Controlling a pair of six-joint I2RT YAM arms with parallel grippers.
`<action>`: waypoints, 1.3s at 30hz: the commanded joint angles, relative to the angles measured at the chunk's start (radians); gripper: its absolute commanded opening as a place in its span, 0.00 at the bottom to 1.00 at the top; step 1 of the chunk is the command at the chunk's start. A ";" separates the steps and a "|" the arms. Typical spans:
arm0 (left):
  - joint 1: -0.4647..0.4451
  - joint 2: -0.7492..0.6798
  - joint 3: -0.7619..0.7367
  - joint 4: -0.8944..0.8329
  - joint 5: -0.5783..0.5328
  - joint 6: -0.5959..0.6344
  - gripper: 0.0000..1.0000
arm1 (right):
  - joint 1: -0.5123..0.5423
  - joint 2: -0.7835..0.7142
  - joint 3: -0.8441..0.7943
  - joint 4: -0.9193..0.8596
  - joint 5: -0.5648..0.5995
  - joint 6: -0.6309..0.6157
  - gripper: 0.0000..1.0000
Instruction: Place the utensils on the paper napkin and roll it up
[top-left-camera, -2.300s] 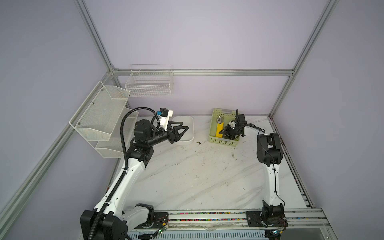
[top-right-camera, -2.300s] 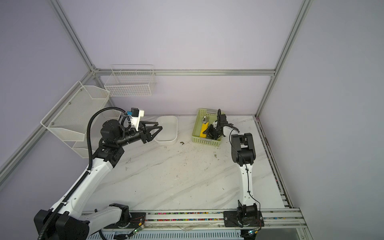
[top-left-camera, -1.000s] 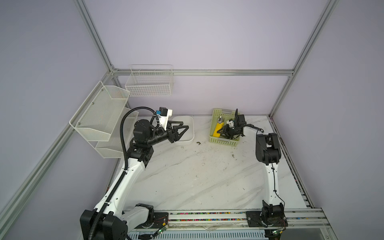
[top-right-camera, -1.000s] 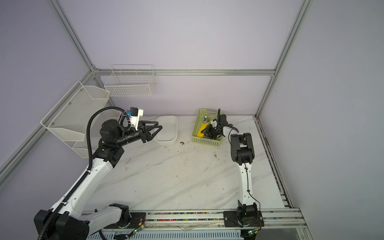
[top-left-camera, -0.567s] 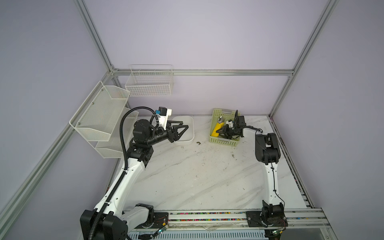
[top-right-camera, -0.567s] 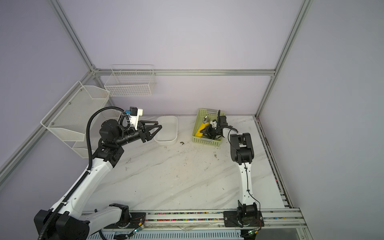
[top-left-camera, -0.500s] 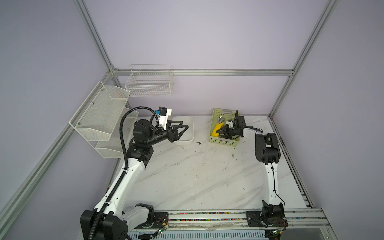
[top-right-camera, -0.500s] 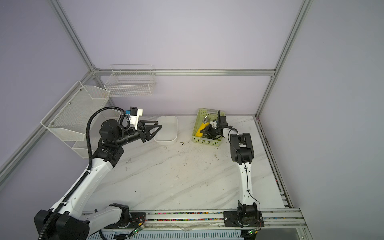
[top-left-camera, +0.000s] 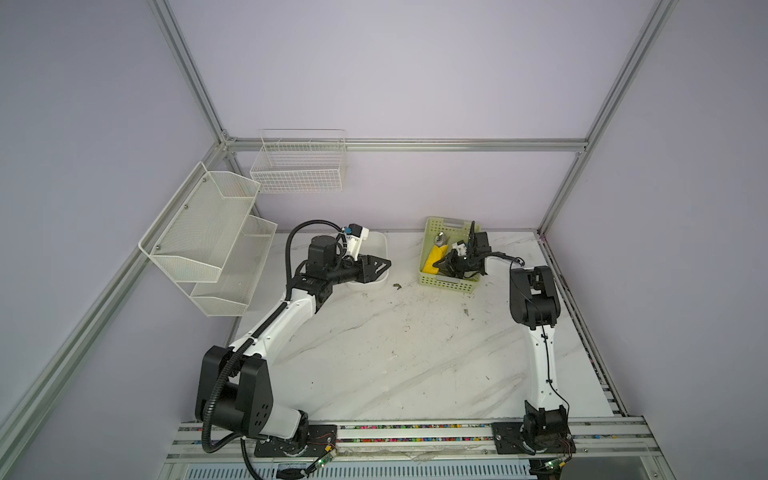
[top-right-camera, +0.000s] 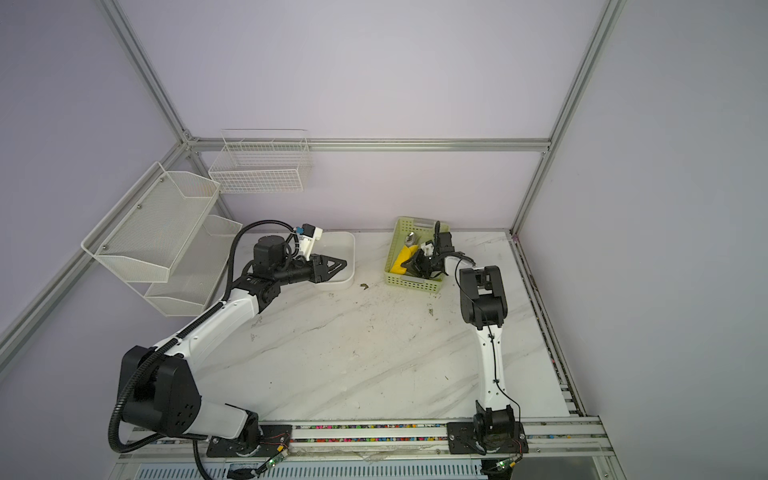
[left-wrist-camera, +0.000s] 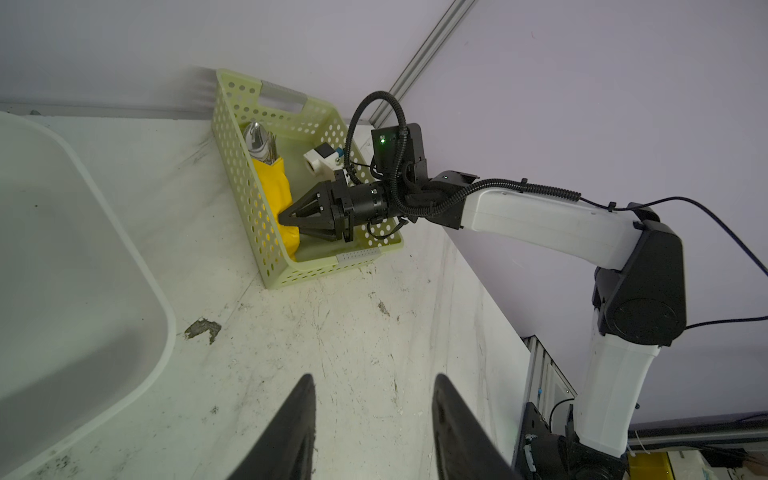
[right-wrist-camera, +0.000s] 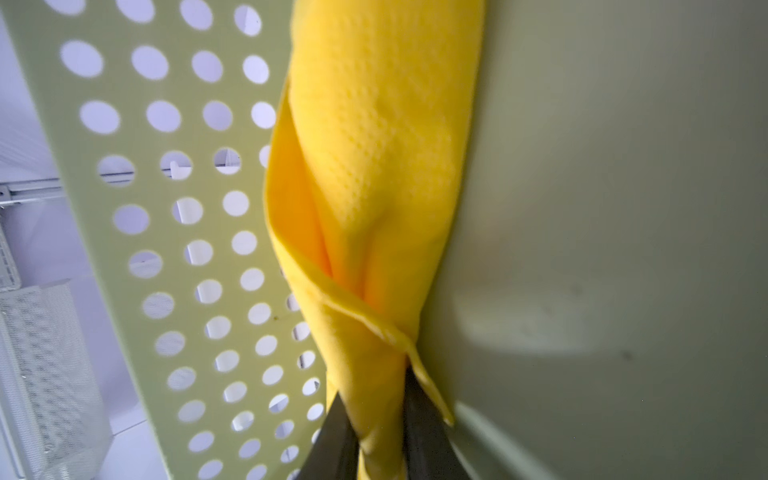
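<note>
1. The green basket (top-left-camera: 446, 283) (top-right-camera: 409, 285) sits by the back edge of the worktop (top-left-camera: 395, 353), toward the back right corner. It is a little way in from the right edge.
2. The white tub (top-left-camera: 376, 286) (left-wrist-camera: 83, 249) is by the back edge too, toward the back left corner. A strip of marble lies between tub and basket, with a small dark scrap (top-left-camera: 397, 286) on it.
3. From these two to the front edge, the worktop is open marble with tiny dirt specks.
4. The paper napkin (top-left-camera: 435, 259) (left-wrist-camera: 276, 195) (right-wrist-camera: 382, 145) is inside the basket. It is rolled into a long yellow bundle along the wall that faces the tub.
5. The silver tops of the utensils (top-left-camera: 439, 240) (left-wrist-camera: 258, 139) poke out of the roll's far end, toward the back edge.
6. The right gripper (top-left-camera: 436, 264) (left-wrist-camera: 284, 218) reaches into the basket. Its fingers (right-wrist-camera: 424, 440) squeeze the near end of the roll tight, and the paper is bunched there.
7. The left gripper (top-left-camera: 386, 264) (left-wrist-camera: 374, 378) hangs over the tub's side nearest the basket. Its fingers are spread, with nothing between them. It points at the basket but is well apart from it.
</note>
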 joint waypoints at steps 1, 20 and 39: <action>-0.004 0.023 0.133 0.036 0.037 -0.029 0.45 | 0.002 0.102 -0.036 -0.179 0.102 -0.061 0.17; -0.013 0.048 0.104 0.093 0.089 -0.057 0.47 | 0.002 -0.148 -0.251 0.261 -0.002 -0.196 0.00; -0.017 0.090 0.102 0.124 0.124 -0.090 0.47 | -0.001 -0.091 -0.189 0.126 -0.022 -0.153 0.00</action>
